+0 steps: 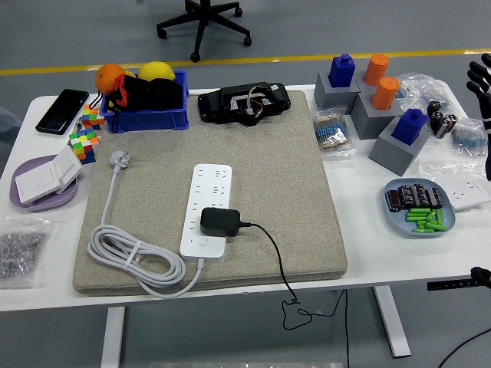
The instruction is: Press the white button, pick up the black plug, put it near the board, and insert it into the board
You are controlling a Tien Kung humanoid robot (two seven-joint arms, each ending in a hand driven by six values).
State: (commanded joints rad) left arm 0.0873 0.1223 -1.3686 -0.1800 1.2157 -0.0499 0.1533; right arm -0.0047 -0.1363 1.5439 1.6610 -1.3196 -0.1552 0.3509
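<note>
Black plug (220, 221) sat seated in the white board (205, 209), near its lower end, its thin cord (274, 261) trailing right across the grey felt mat (291, 184) and off the table's (360, 253) near edge. Just below the plug, the white button (202, 242) lay uncovered, and the board's own white cable (130, 257) coiled to the left. Only the right hand's (481, 84) dark fingertips showed at the far right edge, seemingly spread and holding nothing.

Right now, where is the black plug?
The black plug sits on the white power strip, near its front end, mid-mat in the head view.
</note>
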